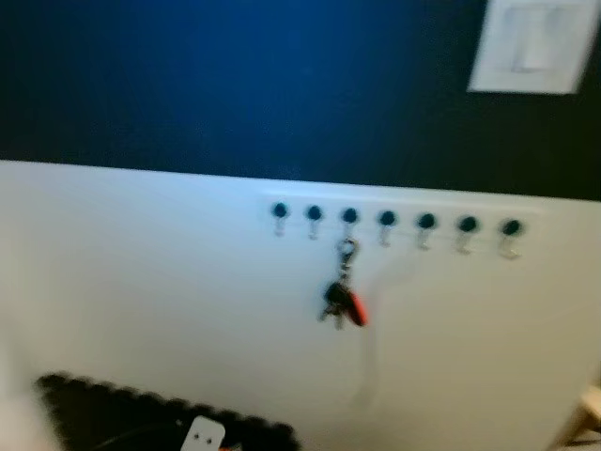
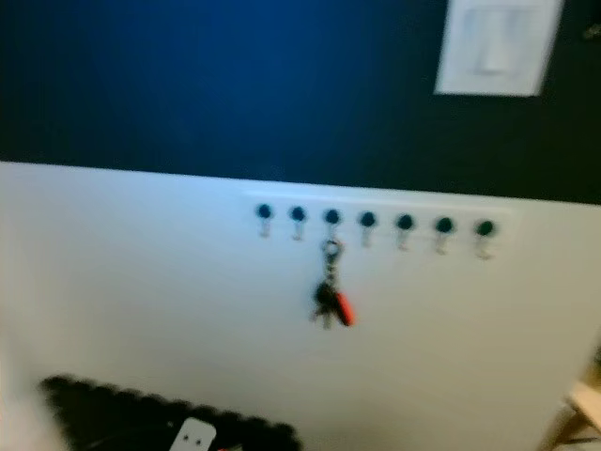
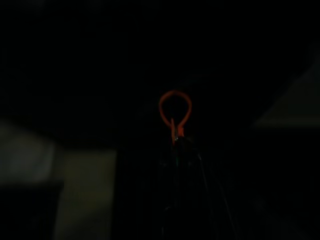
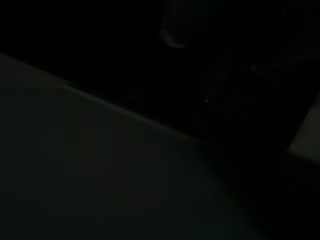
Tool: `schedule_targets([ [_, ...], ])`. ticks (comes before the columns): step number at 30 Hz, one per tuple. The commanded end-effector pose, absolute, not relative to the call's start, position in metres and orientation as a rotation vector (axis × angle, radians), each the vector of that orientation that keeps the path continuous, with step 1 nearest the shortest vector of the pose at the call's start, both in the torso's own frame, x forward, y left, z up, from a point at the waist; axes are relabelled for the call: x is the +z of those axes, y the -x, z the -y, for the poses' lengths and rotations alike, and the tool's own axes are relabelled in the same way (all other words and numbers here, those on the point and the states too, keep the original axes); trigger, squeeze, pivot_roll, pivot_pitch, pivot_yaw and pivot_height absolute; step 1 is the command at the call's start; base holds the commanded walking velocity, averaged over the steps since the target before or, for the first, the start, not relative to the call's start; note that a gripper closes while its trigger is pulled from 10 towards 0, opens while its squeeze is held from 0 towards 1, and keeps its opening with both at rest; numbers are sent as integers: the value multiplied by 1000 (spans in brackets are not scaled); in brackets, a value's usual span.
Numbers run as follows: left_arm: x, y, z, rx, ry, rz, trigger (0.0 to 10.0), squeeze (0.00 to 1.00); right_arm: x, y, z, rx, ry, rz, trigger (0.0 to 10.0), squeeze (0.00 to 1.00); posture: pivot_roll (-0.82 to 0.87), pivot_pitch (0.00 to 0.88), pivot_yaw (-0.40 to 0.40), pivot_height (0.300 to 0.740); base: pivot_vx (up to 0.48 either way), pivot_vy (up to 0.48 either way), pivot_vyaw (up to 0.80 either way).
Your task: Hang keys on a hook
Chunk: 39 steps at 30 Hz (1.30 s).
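The keys (image 1: 343, 303) hang from the third hook (image 1: 349, 217) of the rack, at 12 o'clock ahead on the white wall. The hanging looks done; next comes stepping away. Both wrist views are dark: I cannot tell either tool's state.

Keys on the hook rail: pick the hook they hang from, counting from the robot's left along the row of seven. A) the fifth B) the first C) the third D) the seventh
C. The keys with the red tag hang by their clip from the third hook of the row, with two hooks to its left and four to its right.
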<state>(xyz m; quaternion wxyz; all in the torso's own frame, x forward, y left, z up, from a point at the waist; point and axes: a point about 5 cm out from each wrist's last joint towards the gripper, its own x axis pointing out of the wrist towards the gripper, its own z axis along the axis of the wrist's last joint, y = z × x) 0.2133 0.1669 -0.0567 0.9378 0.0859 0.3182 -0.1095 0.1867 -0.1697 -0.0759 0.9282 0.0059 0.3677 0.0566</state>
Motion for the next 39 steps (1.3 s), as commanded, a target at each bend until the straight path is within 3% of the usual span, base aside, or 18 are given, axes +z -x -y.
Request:
schedule_targets([
  [1, -53, -220, -162, -262, -196, -631, 10000, 0, -79, -182, 173, 95, -24, -774, 10000, 0, 67, 0, 17, 740, 0, 0, 0],
  [12, -54, -217, -163, -260, -187, -639, 10000, 0, -81, -178, 172, 89, -31, -784, 10000, 0, 68, 0, 18, 740, 0, 0, 0],
  [22, -54, -216, -162, -283, -201, -637, 10000, 0, -81, -178, 171, 86, -37, -784, 10000, 0, 71, 0, 21, 740, 0, 420, 0],
  [36, -51, -215, -155, -378, -207, -594, 10000, 0, -81, -178, 171, 82, -39, -785, 10000, 0, 72, 0, 22, 740, 0, 0, 0],
  [39, -51, -214, -153, -404, -216, -591, 10000, 0, -81, -178, 171, 82, -39, -785, 10000, 0, 68, 0, 22, 740, 0, -480, 0],
])
